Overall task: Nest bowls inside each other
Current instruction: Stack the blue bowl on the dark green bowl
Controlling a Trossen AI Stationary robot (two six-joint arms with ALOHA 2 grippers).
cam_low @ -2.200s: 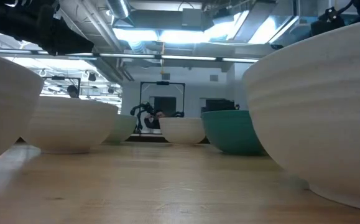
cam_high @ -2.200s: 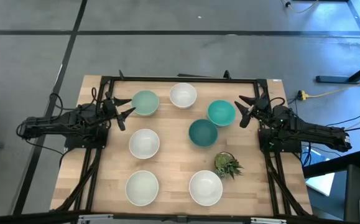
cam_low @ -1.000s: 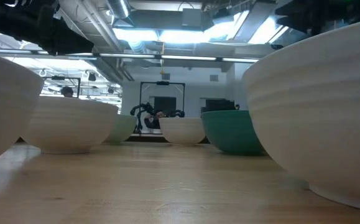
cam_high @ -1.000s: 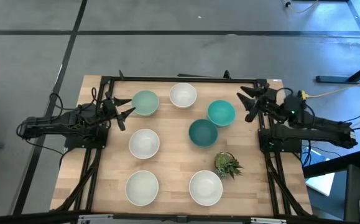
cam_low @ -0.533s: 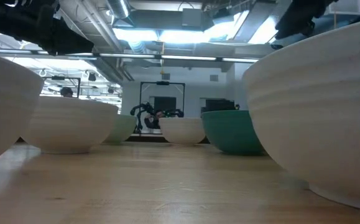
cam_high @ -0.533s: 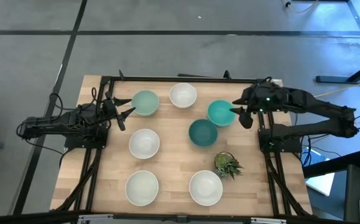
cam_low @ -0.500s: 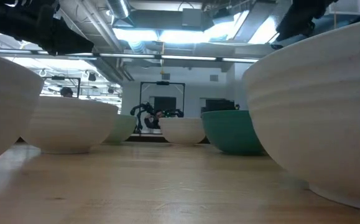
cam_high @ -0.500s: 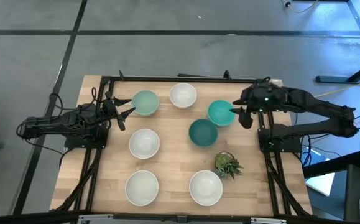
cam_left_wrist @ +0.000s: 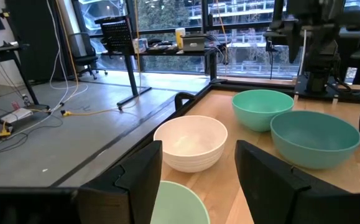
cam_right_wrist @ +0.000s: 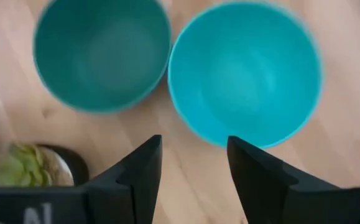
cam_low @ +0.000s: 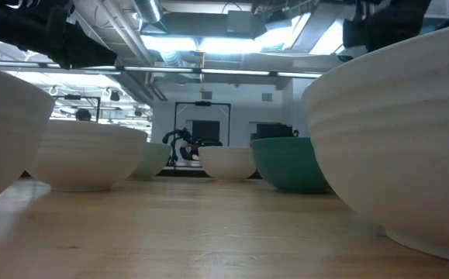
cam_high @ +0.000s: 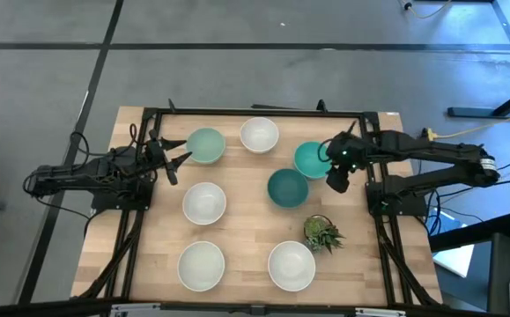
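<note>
1. The right gripper (cam_high: 332, 169) reaches out over the light wooden table (cam_high: 246, 229), just beside the near right rim of the smooth round bright teal bowl (cam_high: 312, 159); its two dark fingers (cam_right_wrist: 143, 167) stand apart with nothing between them, looking straight down on the bowl's edge.
2. The round dark teal bowl (cam_high: 287, 187) sits touching or almost touching the bright teal one; in the right wrist view their rims meet.
3. A small spiky green plant in a dark pot (cam_high: 322, 232) stands near the dark teal bowl, toward the table's front, close to the right arm's path.
4. The round white bowl at the back (cam_high: 259, 135) and the pale mint green bowl (cam_high: 206, 145) lie along the far edge, apart from each other.
5. Another round white bowl (cam_high: 204, 202) sits mid-table on the left; two more pale bowls, front left (cam_high: 201, 265) and front right (cam_high: 291, 265), stand well apart near the front.
6. The left gripper (cam_high: 173, 158) waits at the table's left side, just beside the mint bowl, fingers spread and empty.
7. A black metal frame (cam_high: 255, 112) borders the table.
</note>
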